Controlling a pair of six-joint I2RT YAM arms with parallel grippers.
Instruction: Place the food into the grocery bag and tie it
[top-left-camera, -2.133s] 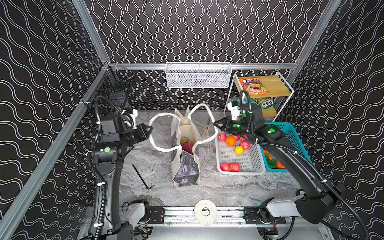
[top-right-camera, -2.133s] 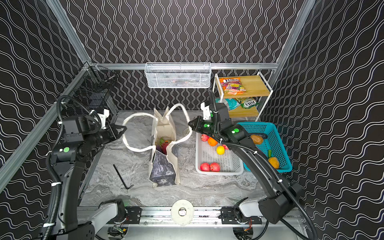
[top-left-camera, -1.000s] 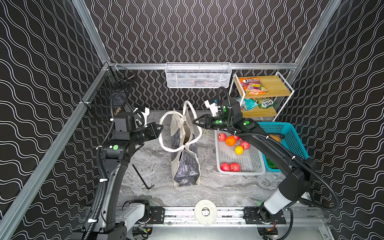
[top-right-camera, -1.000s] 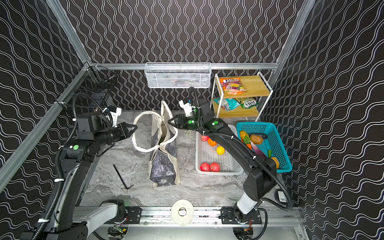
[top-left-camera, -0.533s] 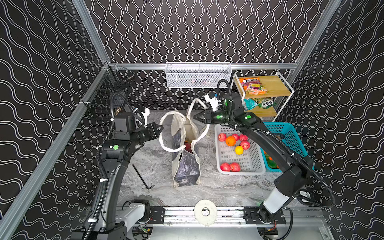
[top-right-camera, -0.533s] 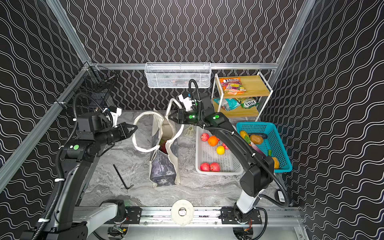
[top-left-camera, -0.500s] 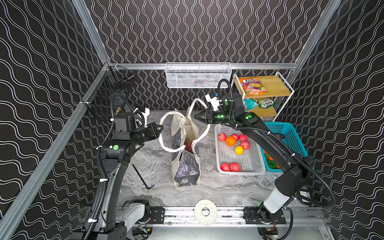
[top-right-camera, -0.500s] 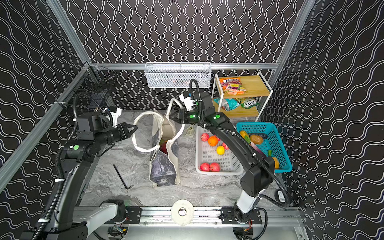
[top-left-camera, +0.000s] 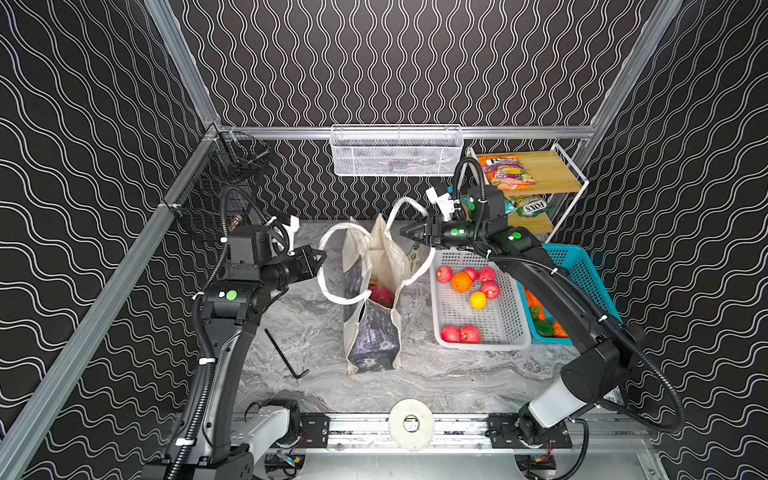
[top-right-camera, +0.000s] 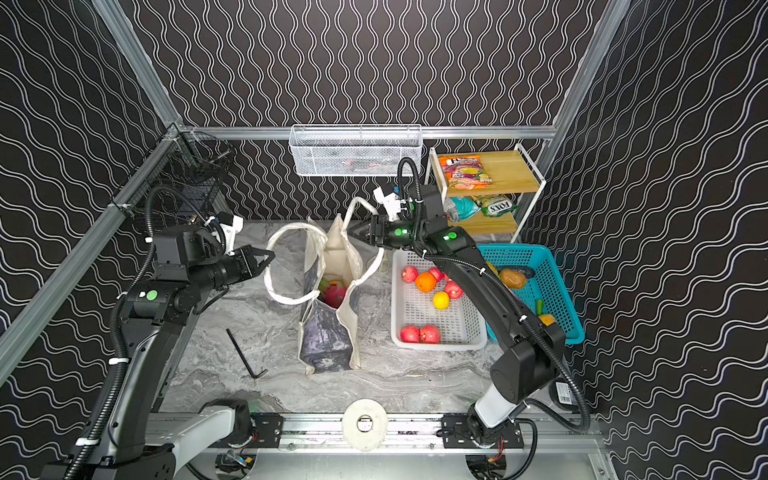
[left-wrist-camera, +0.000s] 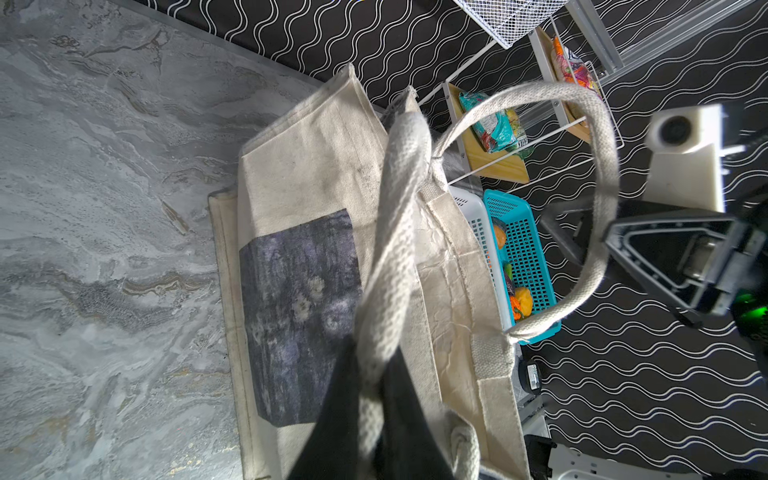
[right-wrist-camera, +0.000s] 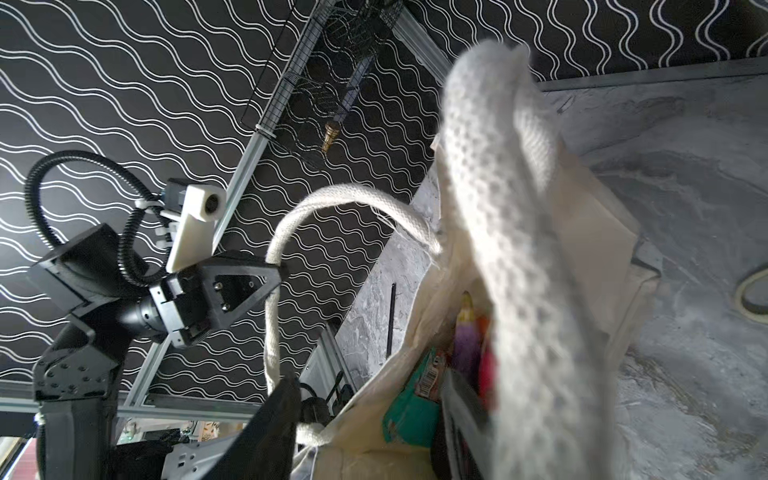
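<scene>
Now | grocery bag (top-left-camera: 374, 332) upright, mouth up | left end effector (top-left-camera: 322, 259) clamps handle (top-left-camera: 332, 296) | right end effector (top-left-camera: 409, 233) unclear

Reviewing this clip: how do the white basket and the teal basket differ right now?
The white basket sits next to the grocery bag; the teal basket lies beyond it, farther right. The white basket holds red apples, an orange and a yellow fruit in plain view; the teal basket's produce, including a brown piece, is partly hidden by the right arm. Both are rectangular perforated plastic baskets on the table, side by side.
</scene>
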